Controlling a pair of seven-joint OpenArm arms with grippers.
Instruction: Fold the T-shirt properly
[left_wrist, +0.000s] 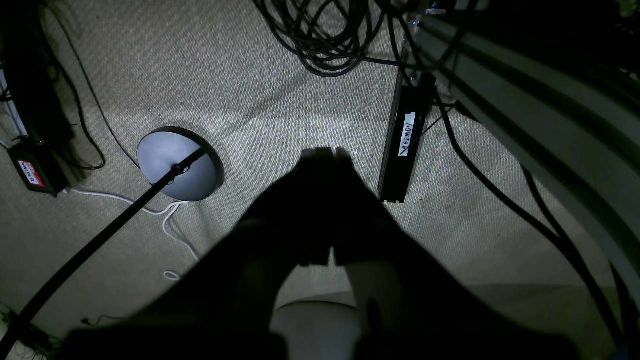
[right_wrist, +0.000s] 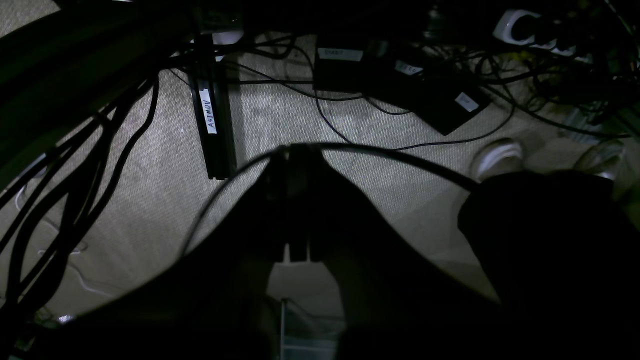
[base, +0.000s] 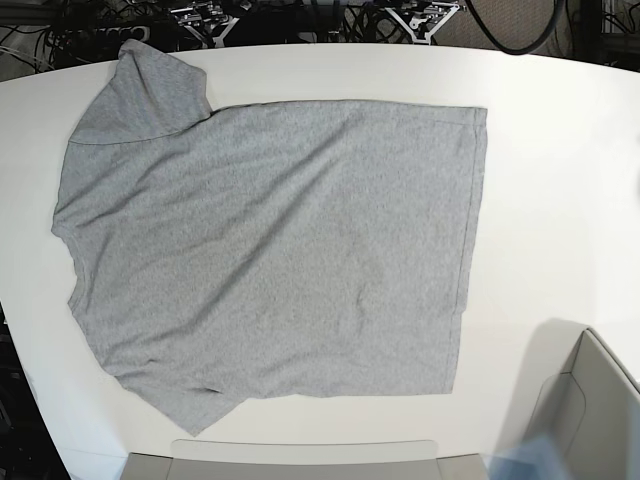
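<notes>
Grey T-shirt (base: 270, 250) flat on the table (base: 560, 150); left claw (left_wrist: 322, 155) and right claw (right_wrist: 295, 150) together, floorward.

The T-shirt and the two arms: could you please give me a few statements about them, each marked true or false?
1. The T-shirt lies spread flat on the white table. True.
2. Black lettering shows on its upper side. False: that side is plain grey.
3. The left gripper holds a sleeve. False: its jaws are shut on nothing, over the carpet.
4. The right gripper is shut and empty. True.
5. An arm is over the shirt in the base view. False: none appears.
</notes>
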